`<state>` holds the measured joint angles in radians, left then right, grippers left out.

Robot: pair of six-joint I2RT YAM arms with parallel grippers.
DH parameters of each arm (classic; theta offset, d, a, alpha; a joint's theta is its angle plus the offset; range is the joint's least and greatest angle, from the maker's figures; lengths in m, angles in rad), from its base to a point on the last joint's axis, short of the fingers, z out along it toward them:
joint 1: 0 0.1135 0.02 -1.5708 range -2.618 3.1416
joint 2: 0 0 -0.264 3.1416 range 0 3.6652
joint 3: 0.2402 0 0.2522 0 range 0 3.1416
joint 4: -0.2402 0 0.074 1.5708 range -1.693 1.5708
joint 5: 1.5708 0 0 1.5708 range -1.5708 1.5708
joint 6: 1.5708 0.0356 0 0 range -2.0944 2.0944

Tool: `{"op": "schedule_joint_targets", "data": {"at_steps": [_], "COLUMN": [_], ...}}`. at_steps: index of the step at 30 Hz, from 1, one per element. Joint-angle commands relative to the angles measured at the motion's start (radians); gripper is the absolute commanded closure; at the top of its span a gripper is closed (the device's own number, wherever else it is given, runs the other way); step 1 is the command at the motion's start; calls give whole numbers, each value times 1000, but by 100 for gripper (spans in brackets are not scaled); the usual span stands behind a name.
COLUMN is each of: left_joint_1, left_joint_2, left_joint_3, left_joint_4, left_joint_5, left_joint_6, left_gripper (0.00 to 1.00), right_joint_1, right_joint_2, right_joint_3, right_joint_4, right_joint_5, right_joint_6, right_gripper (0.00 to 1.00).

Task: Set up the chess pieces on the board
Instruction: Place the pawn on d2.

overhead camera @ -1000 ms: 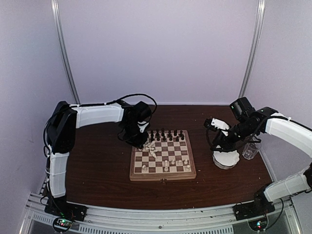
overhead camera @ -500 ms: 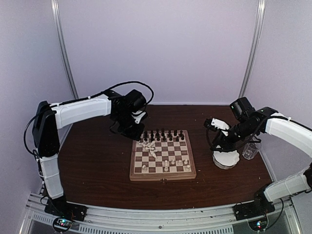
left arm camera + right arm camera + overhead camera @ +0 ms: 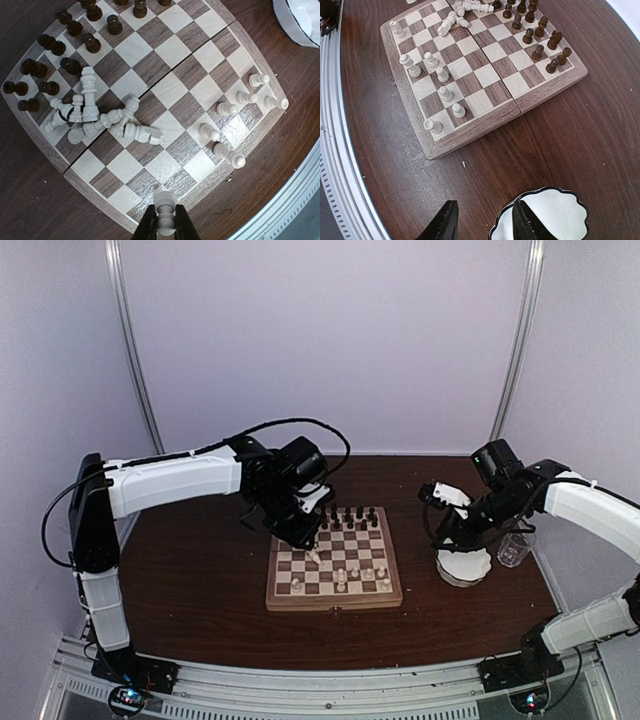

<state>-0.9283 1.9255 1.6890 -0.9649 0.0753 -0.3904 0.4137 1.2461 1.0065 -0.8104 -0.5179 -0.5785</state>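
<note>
Our left jaws pinch a cream piece (image 3: 165, 216) over the board (image 3: 170, 90); we judge it next needs standing on its square, our right jaws gaping empty.

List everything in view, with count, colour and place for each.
board: one, brown-and-cream checks, table centre
dark pieces: more than ten, dark brown, upright along one board end
standing white pieces: several, cream, opposite end
heaped white pieces: several, cream, mostly toppled beside the dark rows
held white piece: one, cream, between the left fingers
bowl: one, white, scalloped, right of the board
cup: one, clear, beside the bowl
table: one, dark wood
left end effector: shut on the held white piece, over the board's edge
right end effector: open, over the bowl
</note>
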Motion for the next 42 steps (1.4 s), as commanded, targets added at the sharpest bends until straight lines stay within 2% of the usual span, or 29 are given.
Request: {"op": "schedule_joint_targets", "data": {"at_steps": [1,8,14,42], "left_joint_1": [-17,-20,-20,-37], "left_joint_2": [63,148,204,258], "left_joint_3": [35,97,116,105], "left_joint_4": [43,43,43,44], "left_joint_5": [31,-14,1,83], "left_joint_6": [16,32,33,35], "left_gripper": [88,88,88,88], "right_joint_1": [-6,-6,-6,-6], "right_joint_2": [-11,-17,-4,4], "right_joint_3": [-11,-17,-14,-16], "right_joint_4": [13,15,14,15], "right_joint_5": [12,17,18,32], "right_joint_6": [-11,-13,-12,-20], "right_gripper": [61,61,61,61]}}
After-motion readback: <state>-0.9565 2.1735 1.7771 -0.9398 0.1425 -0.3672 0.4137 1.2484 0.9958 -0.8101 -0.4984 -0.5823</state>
